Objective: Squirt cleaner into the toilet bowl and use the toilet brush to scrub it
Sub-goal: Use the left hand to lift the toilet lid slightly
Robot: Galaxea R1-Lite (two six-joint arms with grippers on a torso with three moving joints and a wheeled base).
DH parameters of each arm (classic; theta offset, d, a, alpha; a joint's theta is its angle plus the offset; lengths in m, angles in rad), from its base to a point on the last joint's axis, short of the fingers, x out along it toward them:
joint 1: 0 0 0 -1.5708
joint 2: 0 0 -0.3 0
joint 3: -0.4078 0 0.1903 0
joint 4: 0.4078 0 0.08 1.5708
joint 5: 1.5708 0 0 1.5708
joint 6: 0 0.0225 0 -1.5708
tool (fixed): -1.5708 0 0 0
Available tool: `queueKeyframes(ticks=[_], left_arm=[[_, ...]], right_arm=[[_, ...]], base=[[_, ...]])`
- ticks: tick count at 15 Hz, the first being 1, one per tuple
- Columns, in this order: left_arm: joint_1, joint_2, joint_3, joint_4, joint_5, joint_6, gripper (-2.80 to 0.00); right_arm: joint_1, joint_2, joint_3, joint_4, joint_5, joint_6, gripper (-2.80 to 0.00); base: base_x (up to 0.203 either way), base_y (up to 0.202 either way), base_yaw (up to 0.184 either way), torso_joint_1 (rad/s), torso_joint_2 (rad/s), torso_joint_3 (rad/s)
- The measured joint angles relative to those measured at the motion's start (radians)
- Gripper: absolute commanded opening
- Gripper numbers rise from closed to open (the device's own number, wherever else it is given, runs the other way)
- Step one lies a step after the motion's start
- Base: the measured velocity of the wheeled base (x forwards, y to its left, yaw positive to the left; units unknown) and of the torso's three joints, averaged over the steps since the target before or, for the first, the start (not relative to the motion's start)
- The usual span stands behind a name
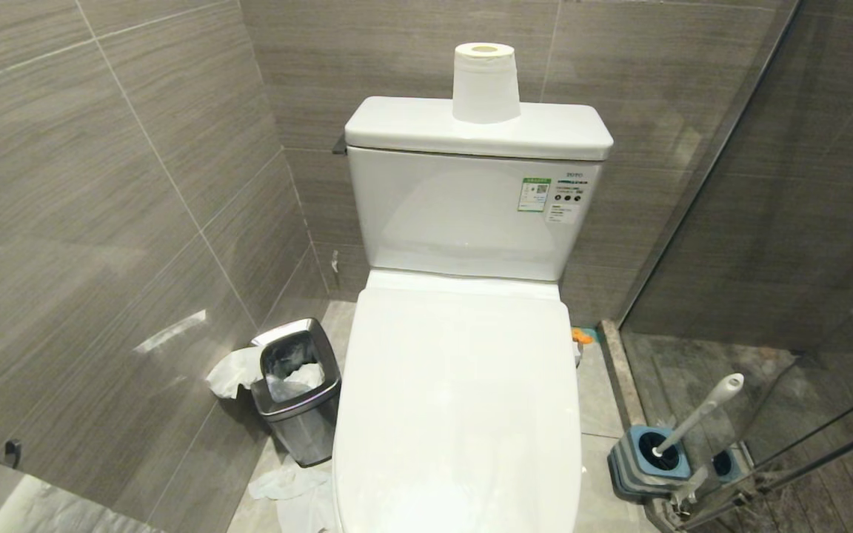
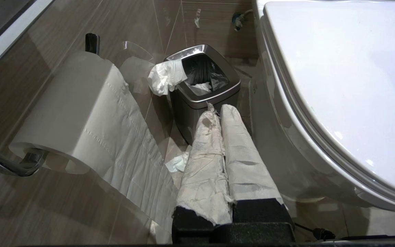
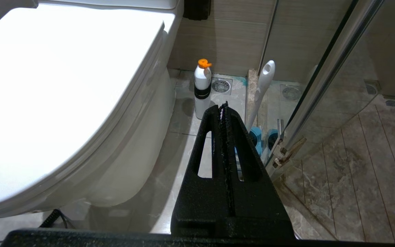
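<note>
Head view: toilet [image 1: 463, 222] dead centre with its lid [image 1: 460, 400] down, so the bowl is covered and out of sight. Paper roll [image 1: 486, 81] stands on the tank top. Toilet brush [image 1: 697, 414] sits on the right, handle tilted, in its blue-grey holder [image 1: 649, 463] on the floor just beside the glass shower door [image 1: 804, 222]. Steel waste bin [image 1: 297, 389] stands on the left near the toilet base, tissue hanging over its rim and more scraps on the floor in front. Neither arm shows in this view. Left wrist view: left gripper [image 2: 222, 108] low on the toilet's left, fingers wrapped in white paper and pressed together, empty, tips pointing at the bin; wall-mounted paper roll [image 2: 70, 109] with a long trailing sheet beside it. Right wrist view: right gripper [image 3: 222, 107] low on the toilet's right, black fingers pressed together, empty. Beyond it a white cleaner bottle [image 3: 202, 91] with orange cap stands upright on the floor, beside the toilet base, the brush handle just right of it, against the door frame.
</note>
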Motion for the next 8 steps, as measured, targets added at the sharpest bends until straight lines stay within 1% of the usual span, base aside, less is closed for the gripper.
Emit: queueKeyframes(ticks=[8], left_arm=[[0.000,0.000,0.000,0.000,0.000,0.000,-2.80]], right_arm=[[0.000,0.000,0.000,0.000,0.001,0.000,-2.80]], base=[[0.000,0.000,0.000,0.000,0.00,0.000]])
